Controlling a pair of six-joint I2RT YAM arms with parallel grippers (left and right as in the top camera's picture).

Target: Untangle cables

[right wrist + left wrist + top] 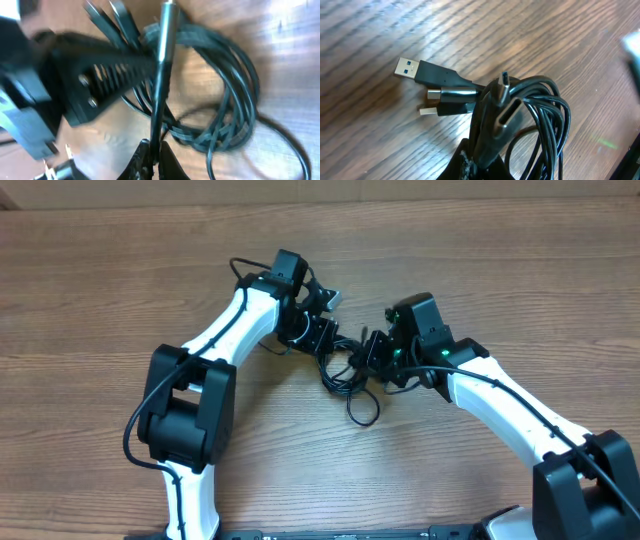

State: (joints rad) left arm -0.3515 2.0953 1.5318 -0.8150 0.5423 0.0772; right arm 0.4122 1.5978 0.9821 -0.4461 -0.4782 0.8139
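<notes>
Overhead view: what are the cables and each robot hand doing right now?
Thin black cables: tangled in one looped bunch on the wooden table, between both hands.
Left hand: shut on the cables.
Right hand: shut on one cable strand.
Black plug with blue inside: free, sticking out of the bunch.

White arm links (230, 320), black joint housings (185, 410), black right pincer (152, 162)

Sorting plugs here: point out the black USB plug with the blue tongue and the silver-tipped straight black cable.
Black USB plug with blue tongue (432, 74), left wrist view, black housing.
Silver-tipped straight black cable (157, 100), right wrist view, mid-shaft.
</notes>
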